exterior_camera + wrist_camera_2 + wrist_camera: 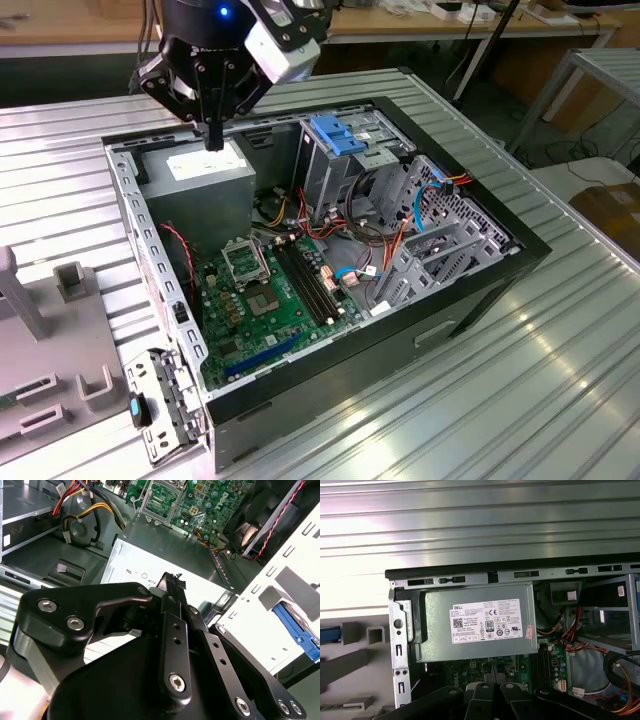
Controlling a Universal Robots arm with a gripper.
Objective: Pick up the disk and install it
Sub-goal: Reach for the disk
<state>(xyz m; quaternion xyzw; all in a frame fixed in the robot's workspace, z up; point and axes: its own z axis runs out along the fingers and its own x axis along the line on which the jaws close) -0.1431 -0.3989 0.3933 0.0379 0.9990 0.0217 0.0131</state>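
At about 9 o'clock from the open computer case (350,395), the first wrist view shows a blue strip, seemingly the disk (330,633), by a grey holder (375,635) on the ribbed counter (480,525), well apart from the pincer. The pincer (213,138) hangs empty over the power supply (200,178) in the case's 11 o'clock corner, its fingers (172,605) pressed together. At 1 o'clock stands the drive cage (340,150).

Open computer case (400,352), green motherboard (262,305), grey power supply (475,622), ribbed metal table (520,400)
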